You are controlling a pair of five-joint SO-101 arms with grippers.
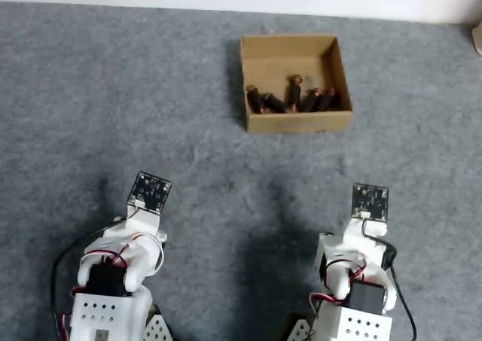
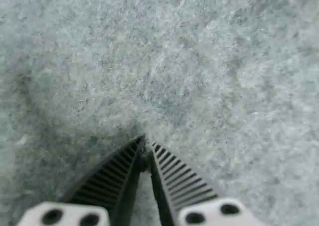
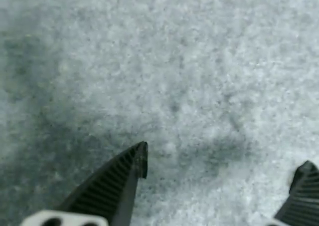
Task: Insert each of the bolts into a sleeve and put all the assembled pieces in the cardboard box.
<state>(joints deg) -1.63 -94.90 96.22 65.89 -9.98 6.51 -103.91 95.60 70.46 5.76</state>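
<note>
Cardboard box (image 1: 251,70), at the far centre of the grey mat (image 1: 113,92), holds the assembled pieces (image 1: 294,98), clustered against its near wall. With every visible piece already inside, the task looks finished. Hold both arms clear of the box and verify the contents. The left gripper (image 2: 147,153) is clenched on nothing. The right gripper (image 3: 224,158) is spread wide and empty. Both are over the mat, well apart from the box. The pieces overlap, so you cannot make out their count or each bolt's seating.

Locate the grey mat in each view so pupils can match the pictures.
High view: grey mat surrounds the cardboard box.
Left wrist view: mat beyond the shut left gripper.
Right wrist view: mat beyond the open right gripper.
Shared landmark: shadow patches on the mat.
</note>
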